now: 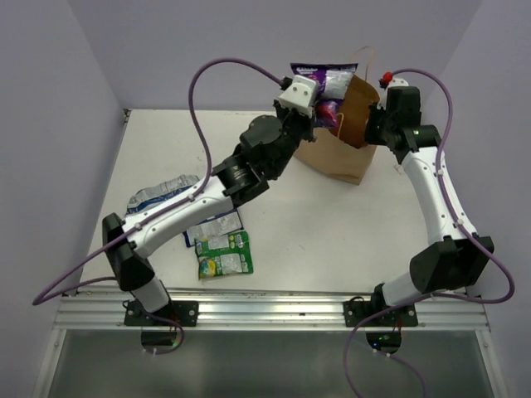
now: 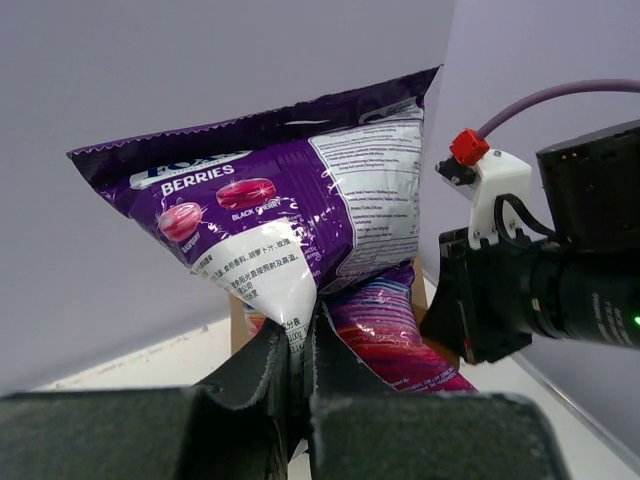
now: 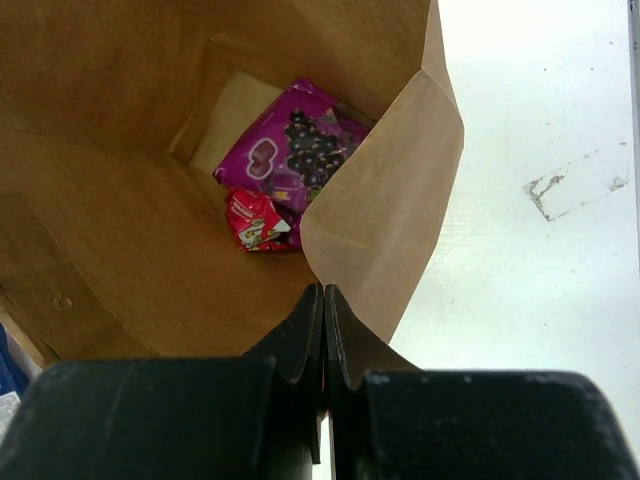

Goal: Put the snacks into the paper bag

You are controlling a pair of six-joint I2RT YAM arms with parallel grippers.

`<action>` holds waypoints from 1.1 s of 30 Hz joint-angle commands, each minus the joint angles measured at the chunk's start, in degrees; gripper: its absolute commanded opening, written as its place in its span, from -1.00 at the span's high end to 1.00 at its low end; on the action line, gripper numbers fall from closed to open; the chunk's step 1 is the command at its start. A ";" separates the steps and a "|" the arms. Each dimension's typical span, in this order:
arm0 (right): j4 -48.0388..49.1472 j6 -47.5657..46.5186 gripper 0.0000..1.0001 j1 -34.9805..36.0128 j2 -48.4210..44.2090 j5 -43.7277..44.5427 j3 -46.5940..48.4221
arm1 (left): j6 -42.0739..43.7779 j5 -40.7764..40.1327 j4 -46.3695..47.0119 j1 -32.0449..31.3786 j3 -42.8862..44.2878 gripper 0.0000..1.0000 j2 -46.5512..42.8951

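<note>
Left gripper (image 2: 303,335) is clamped on the lower corner of a purple packet (image 2: 290,210), which stands up from the fingers with its long axis running roughly 9 to 3 in the wrist view (berry print facing the camera). Seen from above, this packet hangs over the far rim of the paper bag (image 1: 344,153), whose mouth lies at about 4 o'clock from the gripper, so the drop looks to need a short shift that way before release. Inside the bag a magenta packet (image 3: 290,145) and a small red packet (image 3: 255,220) lie on the bottom. Right gripper (image 3: 322,300) is pinched shut on the bag's near wall, holding the mouth open. On the table (image 1: 332,224), well apart at 7 o'clock from the bag, wait two blue-white packets (image 1: 162,195) (image 1: 211,228) and a green one (image 1: 224,255). Left arm stretches long toward 1 o'clock; right arm bends inward from 5 o'clock.
</note>
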 commanded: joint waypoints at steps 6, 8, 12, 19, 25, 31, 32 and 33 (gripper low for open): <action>-1.25 -0.44 1.00 0.94 0.09 0.47 1.20 | 4.78 10.54 11.08 3.88 24.13 1.00 26.49; -1.25 -0.36 1.00 1.12 0.09 0.38 1.02 | 4.78 10.72 9.15 4.67 32.64 1.00 32.80; -1.52 -0.53 1.00 1.29 0.27 0.56 1.02 | 4.25 9.58 10.02 6.69 34.71 1.00 35.92; -1.87 -0.97 1.00 1.38 1.67 0.91 1.99 | 2.93 8.17 11.07 11.52 32.17 -0.87 34.69; -2.13 -1.06 1.00 1.38 2.91 0.82 3.22 | 7.05 7.21 8.71 11.97 28.14 -0.99 28.37; -2.40 -1.06 1.00 1.47 3.26 0.82 3.49 | 9.45 -15.27 -2.70 13.37 2.90 -0.99 10.02; -2.40 -0.97 1.00 1.47 3.17 0.91 3.40 | 7.08 -18.08 -4.99 14.15 -2.06 -0.99 4.60; -2.40 -1.06 1.00 1.47 3.08 0.91 3.31 | 3.93 -20.98 -11.53 16.16 -6.99 -0.99 1.85</action>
